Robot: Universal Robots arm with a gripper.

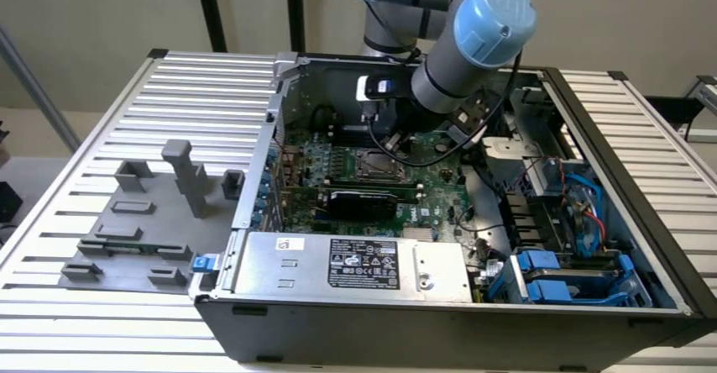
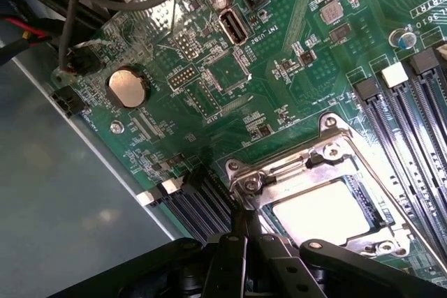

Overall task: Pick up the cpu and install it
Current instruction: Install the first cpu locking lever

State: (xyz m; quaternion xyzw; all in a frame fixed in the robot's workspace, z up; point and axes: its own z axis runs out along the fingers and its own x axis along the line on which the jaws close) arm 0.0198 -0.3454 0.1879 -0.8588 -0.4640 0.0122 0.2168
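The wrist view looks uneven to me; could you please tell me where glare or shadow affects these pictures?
In the wrist view, glare whitens the cpu top and the socket frame, while the claw is a dark mass; in the exterior view, light is even, with the arm shading the motherboard beneath.

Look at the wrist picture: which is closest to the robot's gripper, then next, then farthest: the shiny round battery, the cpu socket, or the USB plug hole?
1. cpu socket, right beside the gripper.
2. round battery, farther out near the board's edge.
3. USB port, farthest, across the board.
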